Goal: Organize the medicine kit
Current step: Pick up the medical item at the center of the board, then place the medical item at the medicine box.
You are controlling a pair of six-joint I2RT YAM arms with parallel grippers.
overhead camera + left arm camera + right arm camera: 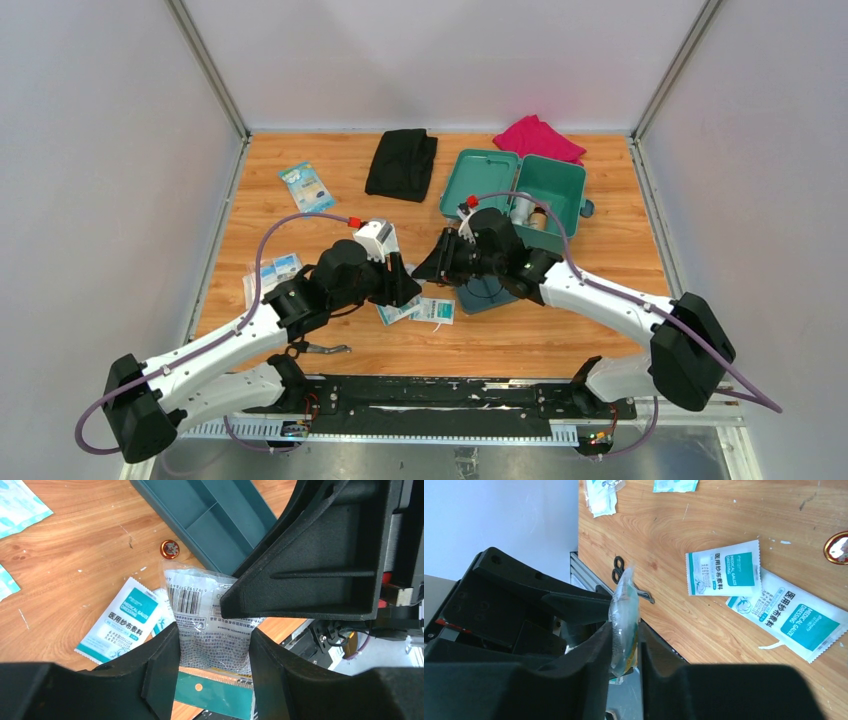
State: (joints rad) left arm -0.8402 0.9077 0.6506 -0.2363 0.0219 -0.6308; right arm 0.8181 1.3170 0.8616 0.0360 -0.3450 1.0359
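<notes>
The medicine kit [548,186] stands open at the back right, its lid [478,176] laid flat to the left. Its teal inner tray [215,510] lies on the table under my right arm. Both grippers meet mid-table on one clear printed packet [210,615]. My left gripper [214,660] holds it across its width, a finger on each side edge. My right gripper [625,645] is shut flat on the same packet [624,610], which stands edge-on between its jaws. In the top view the packet is hidden between the left gripper [405,290] and the right gripper [436,266].
Two gauze sachets [724,569] [794,617] lie on the wood below the grippers, and a small red-gold tin [169,549] sits beside the tray. Scissors [325,348] lie near the front edge. More packets [272,275] [307,186] lie left; a black cloth [402,163] and a pink cloth [538,138] are at the back.
</notes>
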